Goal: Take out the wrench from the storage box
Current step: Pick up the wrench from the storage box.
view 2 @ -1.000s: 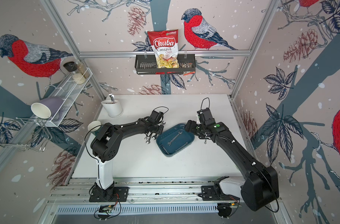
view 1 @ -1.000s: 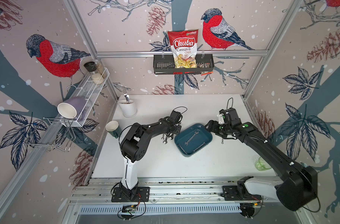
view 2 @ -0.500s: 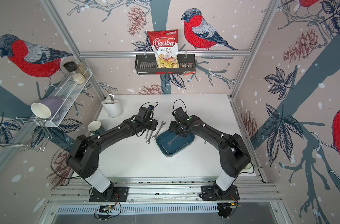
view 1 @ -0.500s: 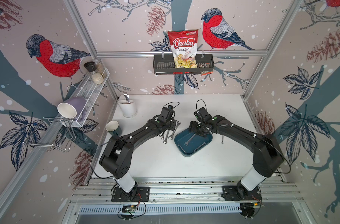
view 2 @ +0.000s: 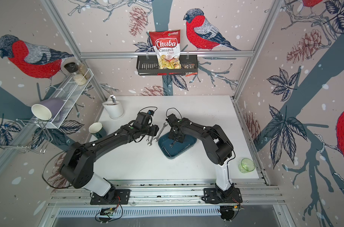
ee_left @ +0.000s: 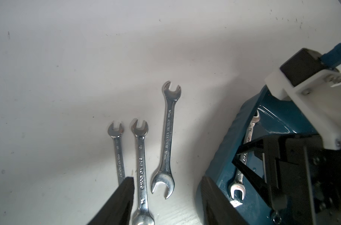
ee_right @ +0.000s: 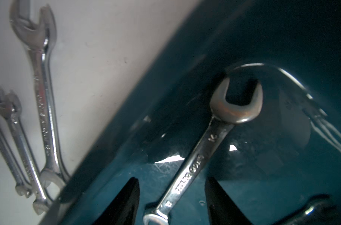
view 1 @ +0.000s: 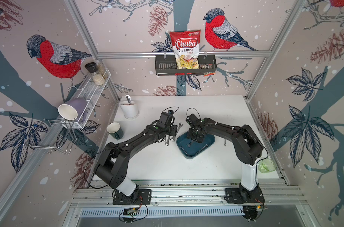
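Teal plastic marks the storage box [view 1: 189,155] in both top views [view 2: 170,156]. It lies on the white table [view 1: 206,167] directly under the right gripper [view 1: 195,138], which reaches down into it. A wrench [view 1: 189,145] lies inside, just below that gripper's fingers. A second wrench [view 1: 202,148] rests further along the floor, on the side away from the left gripper [view 1: 172,130]. The left gripper hangs outside the storage box, just beside its wall, above a few loose wrenches [view 1: 168,140] on the table.

From the left wrist, the left gripper [ee_left: 166,179] stands open with nothing clamped between its dark fingers [ee_left: 123,198]. Three tools lie side by side on the table below and ahead of them: a small wrench [ee_left: 118,155], a middle wrench [ee_left: 141,171] and a large wrench [ee_left: 168,140] (lettering runs along its shank). Off to one side of this gripper sits the storage box [ee_left: 224,148]. Inside it the right gripper [ee_left: 236,157] has one finger on either side of the wrench [ee_left: 250,132].

From the right wrist, the right gripper [ee_right: 172,179] is open at a moderate width. Its fingers [ee_right: 126,200] straddle the shank of the wrench [ee_right: 204,148], with a gap showing on each side, so nothing is gripped. The wrench lies in the storage box [ee_right: 243,39], one open end pointing away from the gripper. The second wrench [ee_right: 309,212] is beside one finger, dark and blurred. Beyond the wall, the loose wrenches [ee_right: 43,97] lie on the table.
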